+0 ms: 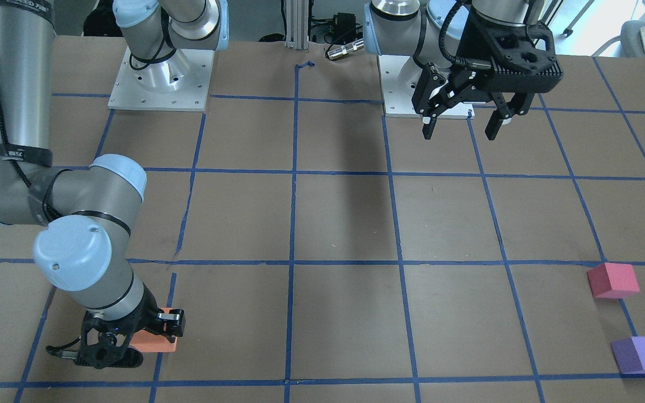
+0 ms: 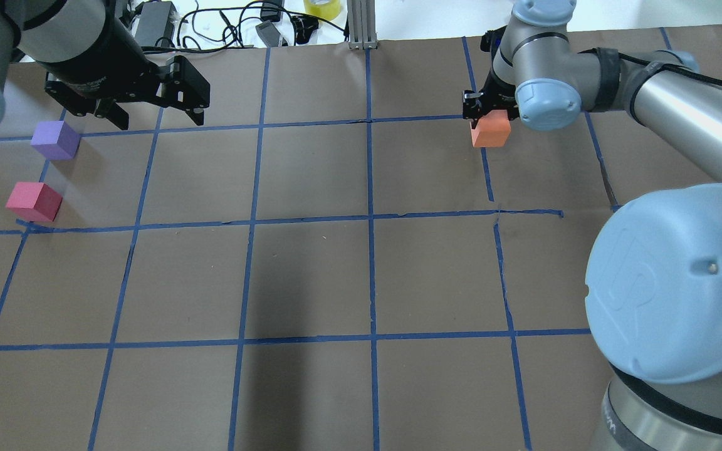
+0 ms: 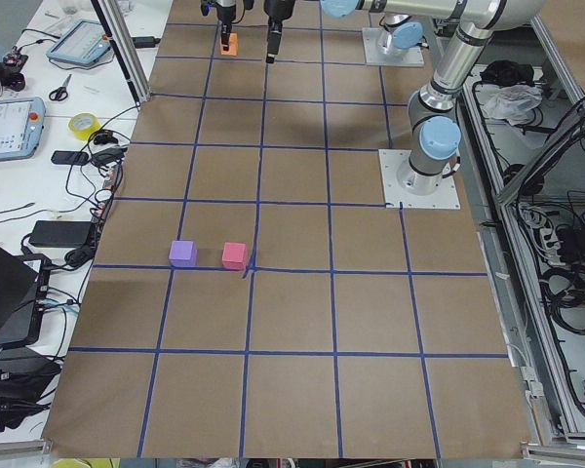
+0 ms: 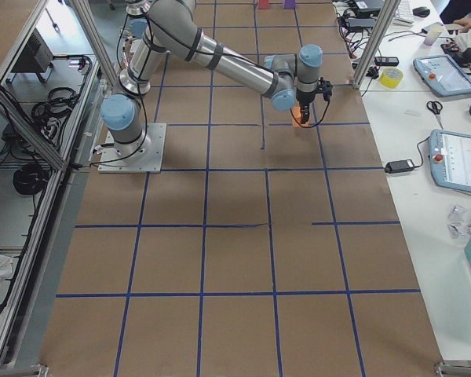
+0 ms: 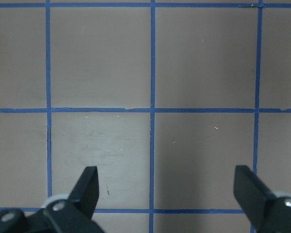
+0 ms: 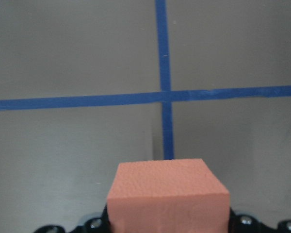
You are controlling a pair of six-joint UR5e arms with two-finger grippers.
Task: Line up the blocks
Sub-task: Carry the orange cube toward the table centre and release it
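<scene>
My right gripper is shut on the orange block at the table's far right, low over the paper; I cannot tell if the block touches it. The block fills the bottom of the right wrist view and shows in the front view. The purple block and the pinkish-red block sit side by side at the far left, a small gap between them. My left gripper hangs open and empty above the table, to the right of the purple block; the left wrist view shows only bare paper between its fingers.
Brown paper with a blue tape grid covers the table. Cables, a tape roll and an aluminium post lie beyond the far edge. The arm bases stand on the robot's side.
</scene>
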